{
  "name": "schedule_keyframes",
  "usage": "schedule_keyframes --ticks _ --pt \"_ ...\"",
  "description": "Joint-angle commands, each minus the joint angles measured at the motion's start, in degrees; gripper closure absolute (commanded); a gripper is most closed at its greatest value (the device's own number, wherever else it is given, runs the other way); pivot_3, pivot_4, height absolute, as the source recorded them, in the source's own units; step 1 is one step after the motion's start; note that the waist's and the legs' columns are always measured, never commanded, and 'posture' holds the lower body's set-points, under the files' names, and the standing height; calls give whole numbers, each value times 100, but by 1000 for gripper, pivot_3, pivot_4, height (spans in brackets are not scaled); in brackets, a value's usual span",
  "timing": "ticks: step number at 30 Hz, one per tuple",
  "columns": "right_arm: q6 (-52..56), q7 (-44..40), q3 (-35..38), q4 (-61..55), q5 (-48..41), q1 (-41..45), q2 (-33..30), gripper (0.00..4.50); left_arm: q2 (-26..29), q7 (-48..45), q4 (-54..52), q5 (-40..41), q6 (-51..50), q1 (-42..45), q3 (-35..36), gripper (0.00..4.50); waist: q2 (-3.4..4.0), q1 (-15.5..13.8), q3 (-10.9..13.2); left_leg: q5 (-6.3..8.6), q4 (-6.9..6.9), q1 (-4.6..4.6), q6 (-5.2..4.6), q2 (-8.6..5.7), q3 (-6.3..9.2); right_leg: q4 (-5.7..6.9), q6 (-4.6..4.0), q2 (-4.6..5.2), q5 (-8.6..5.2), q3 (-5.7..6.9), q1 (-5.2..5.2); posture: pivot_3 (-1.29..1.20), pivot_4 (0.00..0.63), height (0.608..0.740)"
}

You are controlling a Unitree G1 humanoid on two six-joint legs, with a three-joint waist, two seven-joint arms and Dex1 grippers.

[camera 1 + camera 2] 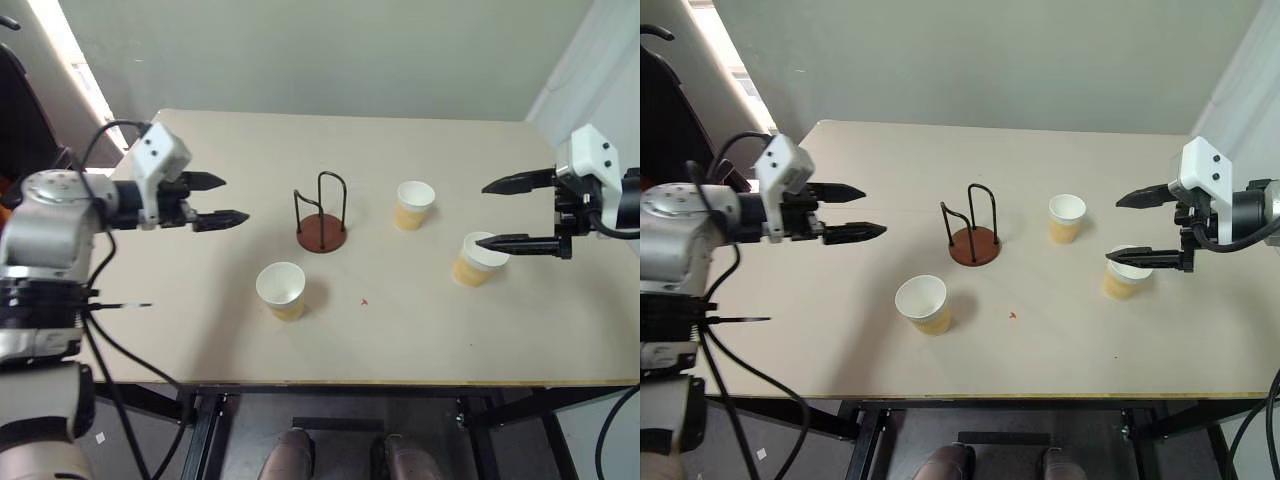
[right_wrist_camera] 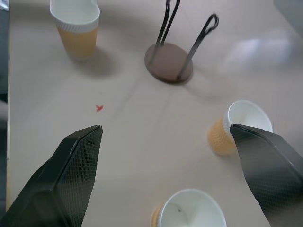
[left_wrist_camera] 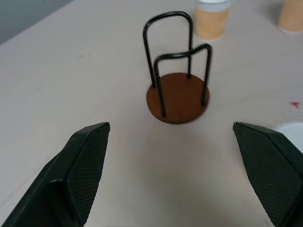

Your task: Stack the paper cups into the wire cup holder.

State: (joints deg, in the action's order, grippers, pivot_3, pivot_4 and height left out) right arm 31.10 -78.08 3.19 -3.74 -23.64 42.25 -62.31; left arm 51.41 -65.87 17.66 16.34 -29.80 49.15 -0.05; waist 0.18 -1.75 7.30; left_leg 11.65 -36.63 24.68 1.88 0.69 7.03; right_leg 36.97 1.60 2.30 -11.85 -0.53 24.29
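The wire cup holder, a reddish-brown disc with two black wire loops, stands empty near the table's middle. Three paper cups stand upright on the table: one in front of the holder and slightly left, one to its right, and one further right and nearer. My left gripper hovers open to the left of the holder, pointing at it, nothing between its fingers. My right gripper hovers open at the right, above the rightmost cup, its lower finger over that cup's rim.
The beige table has its front edge close to me and a grey wall behind its far edge. A small red mark lies on the table in front of the holder. Black cables hang beside my left arm.
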Motion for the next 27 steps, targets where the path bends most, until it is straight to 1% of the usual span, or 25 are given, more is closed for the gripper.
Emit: schedule_keyframes --ticks 1,4,5,9,14,20,23,24,25,27 --pt "226 152 281 -475 -304 123 -52 0 -343 276 549 -367 372 452 -216 46 0 -1 0 0 -2 1 0 0 0 -1 0 0 1 0 -1 0 150 740" --pt "497 398 399 -923 -536 33 -8 0 -667 320 1165 -601 658 751 -397 46 0 1 0 1 -10 4 -2 -1 -3 -2 7 1 5 0 -2 0 150 740" --pt "589 533 429 -1091 -611 -1 47 0 -800 340 1408 -681 771 866 -458 46 0 0 0 1 -11 5 -2 -1 -3 -3 25 1 15 1 -2 0 150 740" --pt "898 1130 467 -1624 -743 -116 279 0 -1280 473 2362 -1042 1313 1267 -686 46 0 -4 0 1 -20 15 -2 -1 1 -6 43 0 24 8 -1 0 150 740" --pt "1248 1831 490 -2112 -824 -229 554 0 -1928 760 3510 -1319 1836 1760 -739 46 0 -14 0 5 -44 30 -10 -3 3 -13 62 1 33 11 -1 0 150 740" --pt "1670 2279 730 -2596 -1106 -463 516 0 -2452 1228 4513 -1616 2342 2145 -684 46 -1 -44 0 4 -46 36 -11 -14 0 -18 81 6 36 7 -1 0 150 740" --pt "1810 2401 861 -2749 -1214 -589 425 0 -2580 1385 4865 -1625 2466 2299 -553 46 -1 -61 1 1 -47 38 -7 -22 -2 -19 93 6 33 0 -1 0 150 740" --pt "1845 2434 904 -2779 -1243 -620 395 0 -2598 1384 4930 -1626 2504 2329 -527 392 -1 -63 1 -1 -47 38 -4 -24 -2 -19 98 7 32 -6 -1 0 150 740" --pt "1867 2462 934 -2798 -1257 -643 368 0 -2615 1400 4984 -1636 2550 2353 -508 593 -2 -65 1 -3 -47 38 -1 -27 -7 -19 102 6 30 -9 0 0 150 740" --pt "1897 2510 967 -2830 -1298 -666 334 0 -2644 1380 5050 -1621 2605 2378 -448 1254 -1 -64 1 -13 -48 37 16 -35 -11 -18 113 6 25 -21 0 0 150 740"
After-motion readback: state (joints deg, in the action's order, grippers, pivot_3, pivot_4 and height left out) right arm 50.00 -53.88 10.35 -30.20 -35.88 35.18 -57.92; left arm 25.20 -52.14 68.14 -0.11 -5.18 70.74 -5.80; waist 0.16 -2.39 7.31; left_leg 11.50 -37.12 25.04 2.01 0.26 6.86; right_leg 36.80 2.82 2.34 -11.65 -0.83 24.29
